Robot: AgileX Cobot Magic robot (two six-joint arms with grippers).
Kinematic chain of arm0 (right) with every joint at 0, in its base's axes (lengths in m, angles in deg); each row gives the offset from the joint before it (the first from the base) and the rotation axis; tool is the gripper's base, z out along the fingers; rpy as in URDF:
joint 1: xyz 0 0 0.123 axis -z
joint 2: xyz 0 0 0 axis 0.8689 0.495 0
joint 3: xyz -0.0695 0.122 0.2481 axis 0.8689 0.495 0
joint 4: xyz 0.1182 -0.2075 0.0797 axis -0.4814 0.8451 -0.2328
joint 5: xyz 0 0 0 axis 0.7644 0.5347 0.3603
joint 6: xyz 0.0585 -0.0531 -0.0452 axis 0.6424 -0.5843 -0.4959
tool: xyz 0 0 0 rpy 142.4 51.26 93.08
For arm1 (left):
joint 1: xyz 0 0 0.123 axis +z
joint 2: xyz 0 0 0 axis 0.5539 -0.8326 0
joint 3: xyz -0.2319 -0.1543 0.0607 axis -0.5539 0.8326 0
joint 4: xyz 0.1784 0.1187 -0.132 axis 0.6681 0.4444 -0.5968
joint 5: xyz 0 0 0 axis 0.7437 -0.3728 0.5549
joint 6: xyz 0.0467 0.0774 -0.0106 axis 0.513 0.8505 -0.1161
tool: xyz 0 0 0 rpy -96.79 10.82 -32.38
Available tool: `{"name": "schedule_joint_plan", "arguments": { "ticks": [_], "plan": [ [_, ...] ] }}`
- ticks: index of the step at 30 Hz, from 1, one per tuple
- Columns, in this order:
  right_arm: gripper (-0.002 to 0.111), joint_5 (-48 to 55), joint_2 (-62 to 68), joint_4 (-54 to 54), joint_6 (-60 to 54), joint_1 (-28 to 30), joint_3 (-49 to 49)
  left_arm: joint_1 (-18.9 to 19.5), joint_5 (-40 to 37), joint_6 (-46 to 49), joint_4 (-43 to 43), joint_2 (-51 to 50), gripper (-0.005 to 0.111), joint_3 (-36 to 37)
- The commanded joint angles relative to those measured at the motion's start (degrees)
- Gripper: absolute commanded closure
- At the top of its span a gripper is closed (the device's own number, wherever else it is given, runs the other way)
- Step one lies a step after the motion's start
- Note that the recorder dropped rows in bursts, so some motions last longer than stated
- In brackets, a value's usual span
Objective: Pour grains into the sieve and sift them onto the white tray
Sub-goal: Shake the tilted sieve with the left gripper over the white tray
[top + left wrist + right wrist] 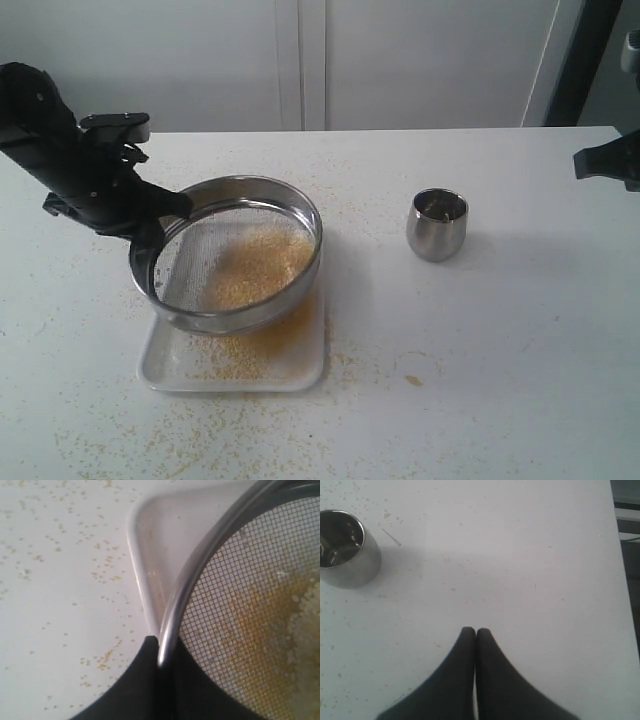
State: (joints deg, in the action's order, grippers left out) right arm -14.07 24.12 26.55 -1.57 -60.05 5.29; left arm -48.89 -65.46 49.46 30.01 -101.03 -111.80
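Observation:
The sieve (237, 252), a wide steel ring with grey mesh, is held tilted above the white tray (300, 372). Golden and pale grains (258, 268) lie on its mesh, and more grains (240, 355) are spread on the tray below. My left gripper (150, 240) is shut on the sieve's left rim; in the left wrist view the rim (172, 625) runs between the black fingers (145, 652), with the mesh (240, 605) and tray corner (135, 535) beyond. My right gripper (475, 631) is shut with nothing in it, over bare table at the far right (605, 160).
A small steel cup (437, 224) stands upright right of the sieve, also in the right wrist view, the cup (342, 547). Stray grains (200, 440) are scattered on the white table around the tray. The table's far edge meets a white wall.

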Motion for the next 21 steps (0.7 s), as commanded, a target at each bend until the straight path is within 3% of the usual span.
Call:
{"name": "schedule_joint_plan", "arguments": {
  "ticks": [1,3,5,7,9,11,15,16,21],
  "plan": [
    [0.108,-0.6,-0.4,-0.1,0.0,0.1,0.1,-0.5,-3.3,6.7,-1.6,0.9,0.107,-0.1],
    [0.108,-0.6,-0.4,-0.1,0.0,0.1,0.1,0.1,-2.9,-3.4,-1.8,0.9,0.107,-0.1],
    [0.108,-0.7,-0.4,-0.1,0.0,0.1,0.1,0.1,-2.4,-5.4,-2.0,0.9,0.107,-0.1],
    [0.108,-0.7,-0.4,-0.1,0.0,0.1,0.1,-0.3,-2.6,-0.3,-2.1,0.9,0.107,-0.1],
    [0.108,-0.7,-0.4,-0.1,0.0,0.1,0.1,-0.3,-4.5,10.7,-2.1,0.9,0.107,-0.1],
    [0.108,-0.7,-0.4,-0.1,0.0,0.1,0.1,0.0,-6.2,13.3,-2.0,0.9,0.107,-0.1],
    [0.108,-0.7,-0.4,-0.1,0.0,0.1,0.1,1.3,-4.6,-4.9,-2.3,0.9,0.107,-0.1],
    [0.108,-0.7,-0.4,-0.1,0.0,0.1,0.1,1.3,-4.3,-5.6,-2.3,0.9,0.107,-0.1],
    [0.108,-0.8,-0.4,-0.1,0.0,0.1,0.1,0.5,-5.5,11.8,-2.2,0.9,0.107,-0.1]
  ]
}}
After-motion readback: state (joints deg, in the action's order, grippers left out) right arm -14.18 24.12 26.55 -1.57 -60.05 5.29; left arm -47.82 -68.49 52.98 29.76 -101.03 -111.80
